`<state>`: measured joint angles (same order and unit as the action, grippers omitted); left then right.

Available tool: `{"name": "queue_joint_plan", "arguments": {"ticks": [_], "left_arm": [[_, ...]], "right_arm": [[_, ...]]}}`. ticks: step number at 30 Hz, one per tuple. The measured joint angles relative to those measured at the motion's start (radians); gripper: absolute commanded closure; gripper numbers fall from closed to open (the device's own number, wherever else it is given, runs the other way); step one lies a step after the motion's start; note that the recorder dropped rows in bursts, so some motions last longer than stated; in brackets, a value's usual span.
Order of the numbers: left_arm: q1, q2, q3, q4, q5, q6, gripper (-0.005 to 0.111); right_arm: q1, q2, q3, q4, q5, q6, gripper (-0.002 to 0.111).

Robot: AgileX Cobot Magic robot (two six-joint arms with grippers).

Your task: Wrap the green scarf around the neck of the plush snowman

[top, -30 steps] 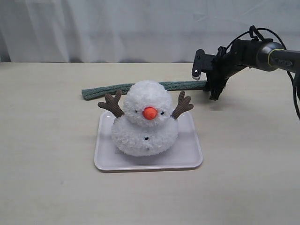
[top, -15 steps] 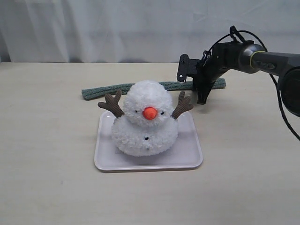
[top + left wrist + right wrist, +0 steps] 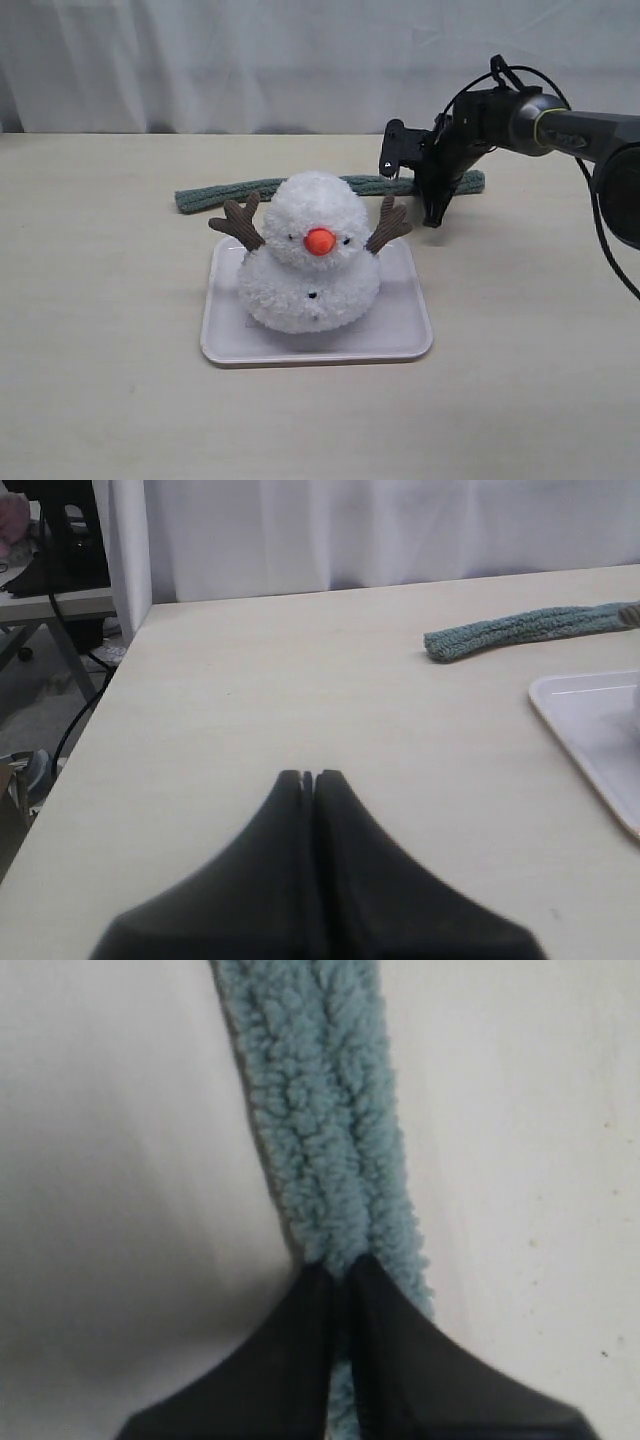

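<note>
The green scarf (image 3: 212, 197) lies behind the plush snowman (image 3: 308, 272), and the snowman's head hides its middle stretch from me. Just behind and beside the snowman, the right gripper (image 3: 432, 214) is pinched tight on the scarf near one end. The left gripper (image 3: 308, 778) is closed and empty.

Bright, even, diffuse. Soft shadow under tray (image 3: 412, 326). Left gripper (image 3: 308, 777) blurred up close. Grey shade beside scarf (image 3: 320, 1110), right wrist view.

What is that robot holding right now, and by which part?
The right pincer is shut on the green scarf, a little in from its end on that side. The left pincer is shut and holds nothing.
</note>
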<state>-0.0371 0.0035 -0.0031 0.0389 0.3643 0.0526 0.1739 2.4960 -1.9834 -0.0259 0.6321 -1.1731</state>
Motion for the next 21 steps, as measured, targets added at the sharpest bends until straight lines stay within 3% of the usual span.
{"name": "queue_joint_plan", "arguments": {"ticks": [15, 21], "left_arm": [[0.0, 0.0, 0.0, 0.0, 0.0, 0.0, 0.107], [0.0, 0.0, 0.0, 0.0, 0.0, 0.0, 0.107]], "right_arm": [[-0.008, -0.094, 0.007, 0.052, 0.283, 0.099, 0.102], [-0.063, -0.145, 0.007, 0.103, 0.401, 0.189, 0.102]]}}
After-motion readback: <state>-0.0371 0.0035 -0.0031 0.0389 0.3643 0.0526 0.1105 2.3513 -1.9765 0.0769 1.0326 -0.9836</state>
